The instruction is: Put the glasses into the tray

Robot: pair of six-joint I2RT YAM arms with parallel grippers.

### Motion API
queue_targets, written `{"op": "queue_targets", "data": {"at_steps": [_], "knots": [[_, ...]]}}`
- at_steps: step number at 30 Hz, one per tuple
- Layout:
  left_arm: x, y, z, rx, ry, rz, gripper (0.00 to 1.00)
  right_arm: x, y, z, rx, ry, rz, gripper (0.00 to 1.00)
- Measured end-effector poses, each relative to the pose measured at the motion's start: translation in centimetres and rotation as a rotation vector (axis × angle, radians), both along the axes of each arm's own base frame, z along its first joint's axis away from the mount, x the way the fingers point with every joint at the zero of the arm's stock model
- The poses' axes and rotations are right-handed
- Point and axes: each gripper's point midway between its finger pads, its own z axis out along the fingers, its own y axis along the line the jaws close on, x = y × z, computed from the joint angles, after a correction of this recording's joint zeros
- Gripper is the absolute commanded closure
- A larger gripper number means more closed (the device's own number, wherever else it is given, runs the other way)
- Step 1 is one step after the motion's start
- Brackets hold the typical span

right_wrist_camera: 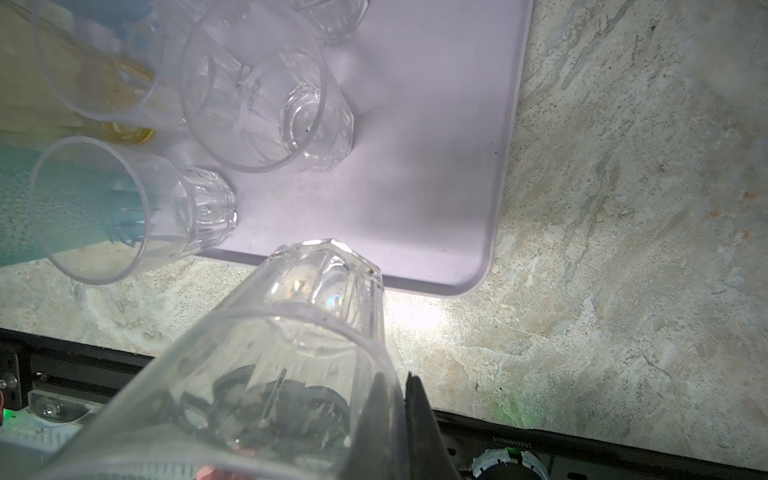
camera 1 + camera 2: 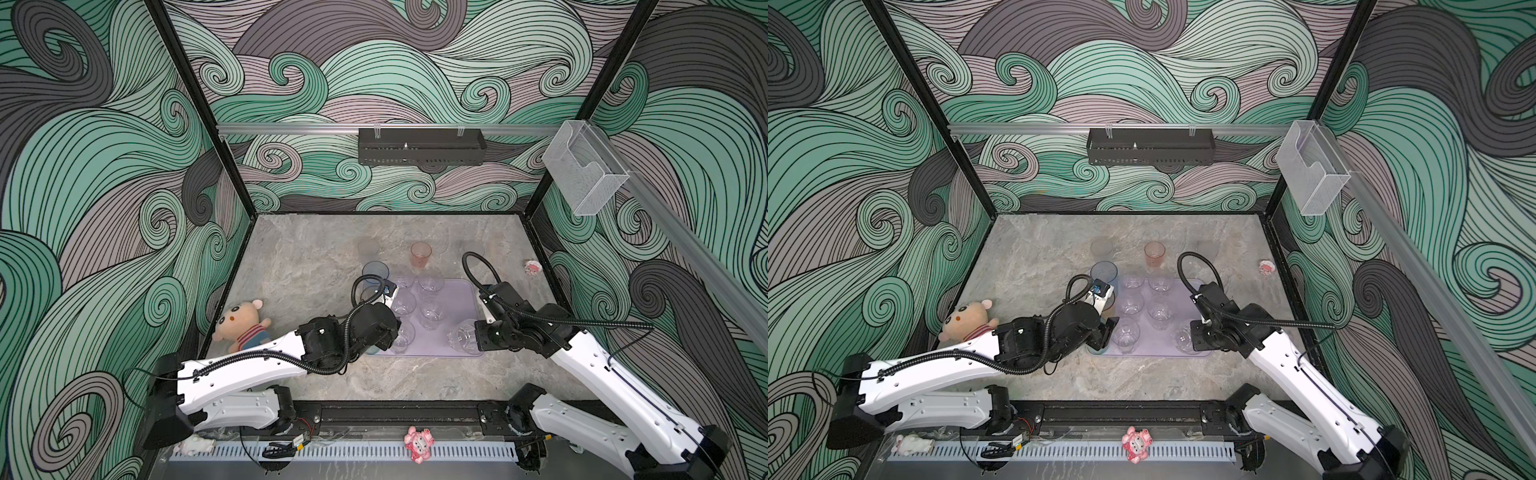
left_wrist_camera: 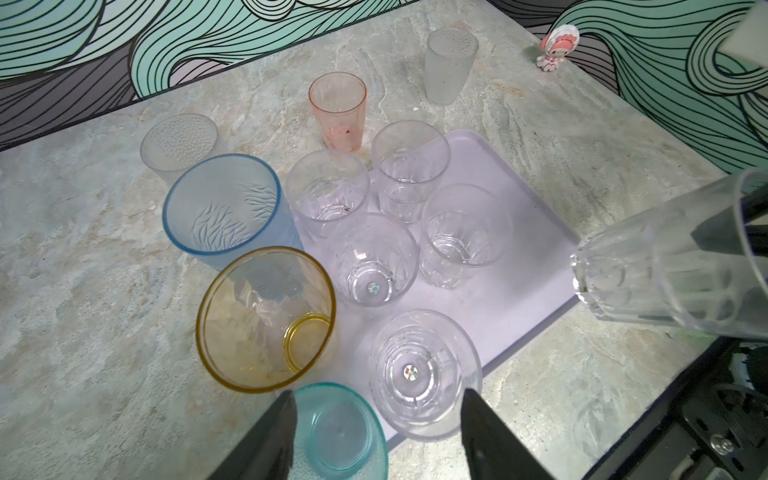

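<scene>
Left gripper (image 3: 378, 399) open and empty, poised above the gap between teal glass (image 3: 340, 428) and nearest clear one. Farther left on the stone table (image 3: 83, 249), frosted glass (image 3: 178, 141) well off the tray (image 3: 519, 199), yet to be moved. Next along, blue glass (image 3: 224, 208), amber glass (image 3: 266, 316) and the teal one, upright in a row at the tray's left edge; on it or just beside it, impossible to tell. At centre, five clear glasses (image 3: 372, 257) upright on the lilac surface, done. Behind the far edge, pink glass (image 3: 338, 108) on bare table, waiting. To the right, right gripper (image 1: 405, 386) pinched shut on the rim wall of sixth clear glass (image 1: 316, 291), tilted, base over the tray's near right corner, not yet set upright. Far right, second frosted glass (image 3: 451, 62) well apart from the tray. By appearance, roughly halfway: at least three left outside, one in hand.
</scene>
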Motion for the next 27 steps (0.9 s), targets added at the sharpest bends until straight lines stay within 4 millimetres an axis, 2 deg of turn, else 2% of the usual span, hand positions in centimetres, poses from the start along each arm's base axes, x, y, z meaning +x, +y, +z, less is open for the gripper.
{"op": "queue_targets", "data": {"at_steps": [6,12,20,27], "knots": [[-0.4,2.0,-1.4,0.022,-0.021,0.01,0.33,-0.6,0.0,-0.3,-0.031,0.016,0.008,0.97],[-0.3,1.9,-1.5,0.025,-0.031,0.005,0.33,-0.8,0.5,-1.7,-0.082,0.055,0.021,0.97],[0.1,2.2,-1.6,0.048,-0.049,0.032,0.32,0.2,2.5,-4.0,-0.194,0.074,0.081,0.97],[0.3,3.1,-1.2,0.038,-0.073,0.052,0.32,1.3,4.8,-5.7,-0.215,0.077,0.114,0.97]]}}
